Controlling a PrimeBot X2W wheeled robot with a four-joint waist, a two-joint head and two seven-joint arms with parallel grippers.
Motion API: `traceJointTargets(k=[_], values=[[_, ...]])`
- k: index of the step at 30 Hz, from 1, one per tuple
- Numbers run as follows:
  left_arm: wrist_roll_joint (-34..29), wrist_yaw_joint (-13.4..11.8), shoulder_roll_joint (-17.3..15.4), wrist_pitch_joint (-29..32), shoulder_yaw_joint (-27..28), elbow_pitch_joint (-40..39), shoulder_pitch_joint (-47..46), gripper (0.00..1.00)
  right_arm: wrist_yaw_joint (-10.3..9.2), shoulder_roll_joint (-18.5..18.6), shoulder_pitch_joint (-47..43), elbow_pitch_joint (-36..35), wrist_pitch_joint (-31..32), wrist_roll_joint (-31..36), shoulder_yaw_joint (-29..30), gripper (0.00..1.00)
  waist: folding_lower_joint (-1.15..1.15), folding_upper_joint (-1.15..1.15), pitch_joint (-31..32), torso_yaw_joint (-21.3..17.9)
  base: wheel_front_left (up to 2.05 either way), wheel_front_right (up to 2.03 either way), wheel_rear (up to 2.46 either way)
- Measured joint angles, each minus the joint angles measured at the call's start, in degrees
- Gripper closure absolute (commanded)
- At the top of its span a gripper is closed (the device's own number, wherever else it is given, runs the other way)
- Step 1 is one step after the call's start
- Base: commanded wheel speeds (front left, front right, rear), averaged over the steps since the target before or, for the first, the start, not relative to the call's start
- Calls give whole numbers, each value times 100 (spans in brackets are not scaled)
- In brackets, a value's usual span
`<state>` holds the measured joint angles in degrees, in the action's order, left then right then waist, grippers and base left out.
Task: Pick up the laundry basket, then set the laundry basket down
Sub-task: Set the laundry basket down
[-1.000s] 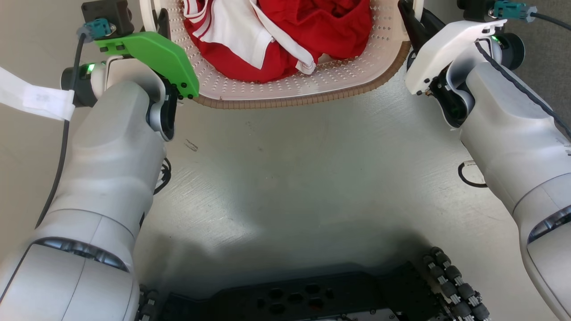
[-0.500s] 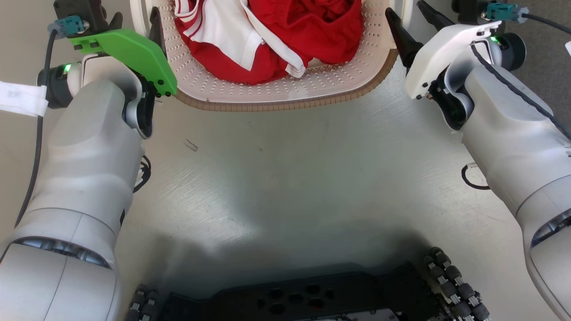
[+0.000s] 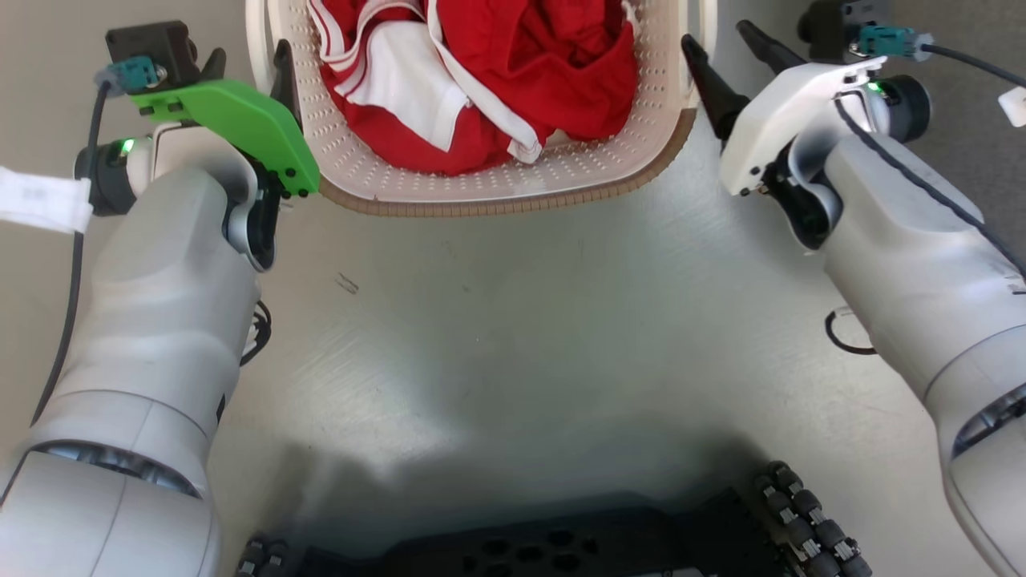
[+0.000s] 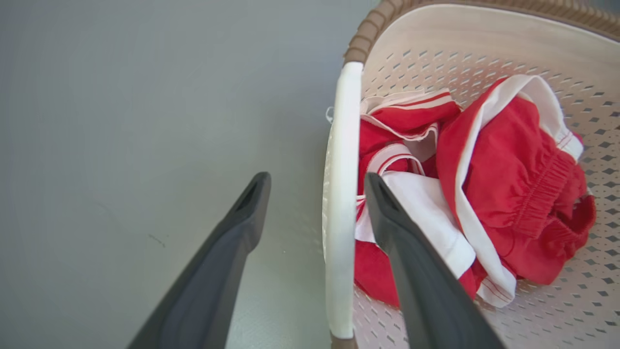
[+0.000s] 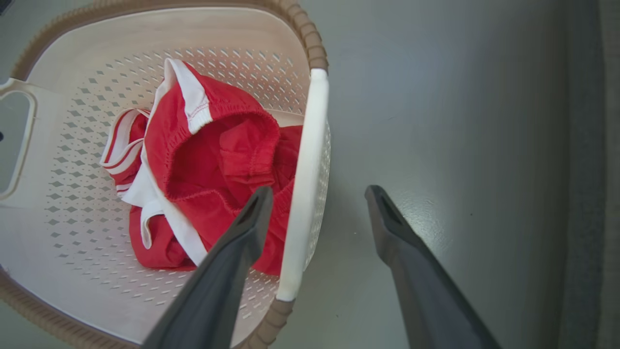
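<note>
The laundry basket [image 3: 497, 200], cream perforated plastic with a brown woven rim band, sits on the grey floor at the top centre, holding red and white clothes [image 3: 513, 80]. My left gripper [image 3: 248, 62] is open. It straddles the basket's white left handle [image 4: 341, 194], one finger outside and one inside over the clothes. On the other side my right gripper [image 3: 728, 46] is open too, with the right handle [image 5: 305, 184] between its fingers. In the wrist views neither gripper [image 4: 317, 182] [image 5: 318, 191] is seen pressing on a handle. The basket wall [image 4: 484, 39] [image 5: 72, 58] looks level.
My dark base [image 3: 561, 549] with its roller wheels [image 3: 809, 521] lies at the bottom edge. A strip of darker carpet [image 3: 978, 136] runs along the right. A black cable loops out by my right forearm.
Both grippers have gone from shut on the basket's handles to open around them. More of the basket now shows in the head view, which has shifted a little.
</note>
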<state>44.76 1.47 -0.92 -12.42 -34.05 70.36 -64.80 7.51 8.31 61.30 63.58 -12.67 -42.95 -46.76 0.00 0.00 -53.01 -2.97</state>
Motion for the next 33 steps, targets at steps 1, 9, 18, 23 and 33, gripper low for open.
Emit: traceJointTargets(k=[1,9,18,23,33], values=[[-1,10,0,-29,-19,-2,22,0,0,34,-6,2,-36,1,8,0,0,0,40,0,0,0,0],[-86,11,-2,-135,-146,-12,169,0,0,122,-166,1,-113,-3,25,0,0,0,479,2,0,0,0],[-376,-4,-3,-185,-267,-115,463,0,0,124,-483,-45,-149,-13,86,0,0,0,1214,10,0,0,0],[-575,-213,-100,-185,-249,-579,618,0,0,197,-587,-232,-149,18,207,0,0,0,1610,11,0,0,0],[-845,-409,-246,-201,-96,-1245,1154,0,-107,247,-1069,-622,-158,164,468,0,0,0,2338,8,0,0,0]])
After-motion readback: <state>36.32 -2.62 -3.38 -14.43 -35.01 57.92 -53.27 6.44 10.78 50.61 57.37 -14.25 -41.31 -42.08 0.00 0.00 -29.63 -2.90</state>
